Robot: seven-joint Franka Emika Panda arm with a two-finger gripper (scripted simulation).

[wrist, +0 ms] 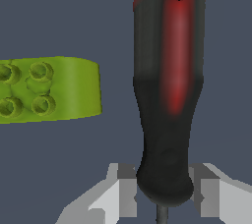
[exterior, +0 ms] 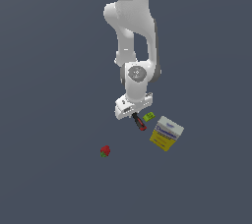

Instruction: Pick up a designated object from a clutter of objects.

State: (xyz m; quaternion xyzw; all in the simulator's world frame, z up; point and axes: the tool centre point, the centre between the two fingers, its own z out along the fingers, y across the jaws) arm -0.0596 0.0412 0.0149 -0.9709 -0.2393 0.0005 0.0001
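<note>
Wrist view: the gripper point(wrist: 165, 196) has its two fingers closed against the black end of the screwdriver handle point(wrist: 167, 95), gripping it; a thin metal shaft shows below. The studded lime-green block point(wrist: 49, 90) lies just beside it. Exterior view: the handle's red end protrudes beneath the gripper point(exterior: 134, 114). Yellow-and-white box point(exterior: 166, 133) near; strawberry point(exterior: 105, 151) well apart.

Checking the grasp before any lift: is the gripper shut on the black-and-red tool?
Yes. In the wrist view, the gripper has a finger on each side of the black-and-red tool, closed against it.
</note>
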